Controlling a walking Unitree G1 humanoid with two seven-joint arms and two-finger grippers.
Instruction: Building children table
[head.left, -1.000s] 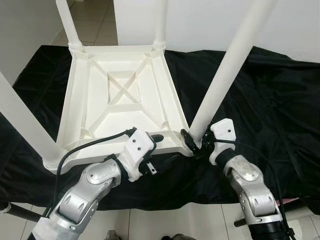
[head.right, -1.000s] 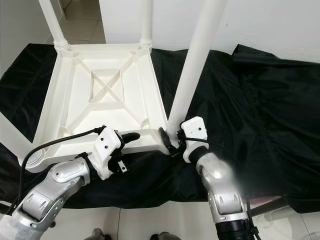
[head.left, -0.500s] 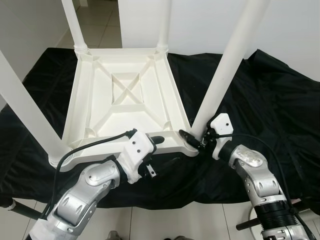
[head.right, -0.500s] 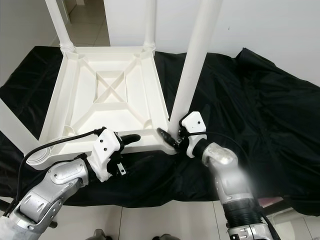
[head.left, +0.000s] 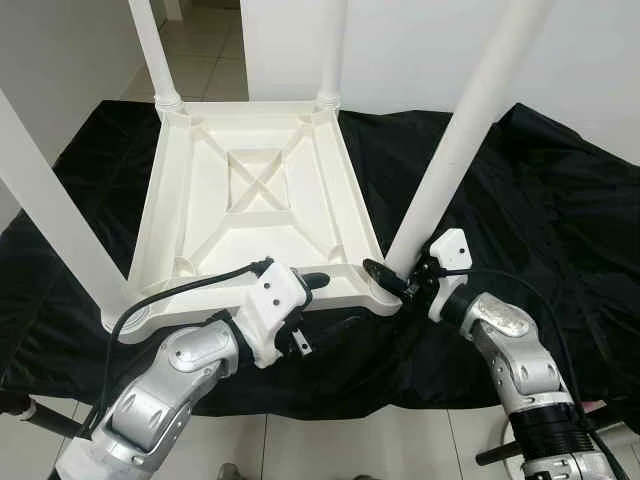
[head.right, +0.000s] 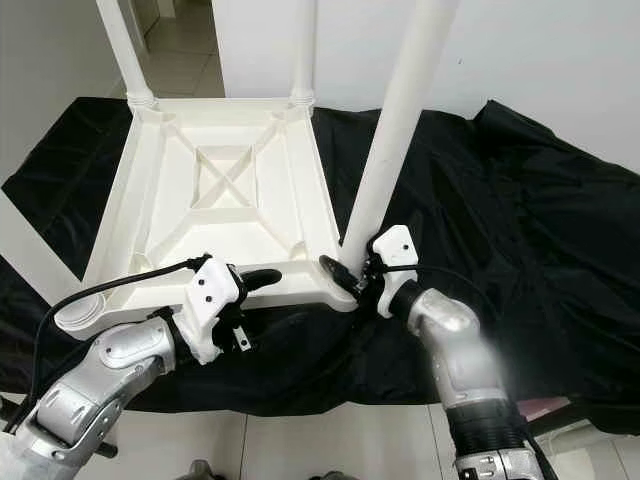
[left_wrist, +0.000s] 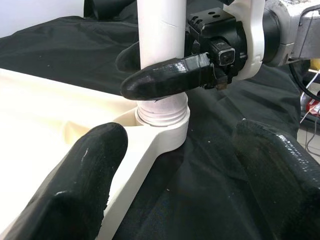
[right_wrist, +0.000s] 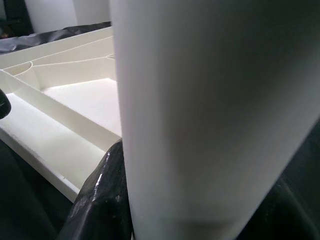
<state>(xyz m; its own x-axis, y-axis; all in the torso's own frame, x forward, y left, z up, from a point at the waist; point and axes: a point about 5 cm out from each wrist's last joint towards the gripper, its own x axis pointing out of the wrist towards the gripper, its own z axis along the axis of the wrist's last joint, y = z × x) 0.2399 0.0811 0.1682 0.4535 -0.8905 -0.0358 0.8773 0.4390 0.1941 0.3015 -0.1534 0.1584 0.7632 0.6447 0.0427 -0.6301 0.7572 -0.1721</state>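
Since a second ago my right gripper (head.left: 395, 283) has drawn back a little along the near right leg's base, its wrist swung further out to my right, while my left arm has barely shifted. That gripper's two black fingers (left_wrist: 167, 77) pinch the white round plastic table leg (head.left: 455, 150) just above its threaded collar, one finger on each side, where the leg stands in the corner socket of the upturned white plastic children's table (head.left: 250, 210). My left gripper (head.left: 310, 285) rests at the table's near rim — its fingers spread, one tip over the edge of the tabletop's underside, the other out over the cloth, holding nothing. Three more white legs rise from the other corners, two beyond my left gripper and one to its left. Beneath both grippers lies a crumpled black plastic sheet (head.left: 540, 200), on which the table sits.
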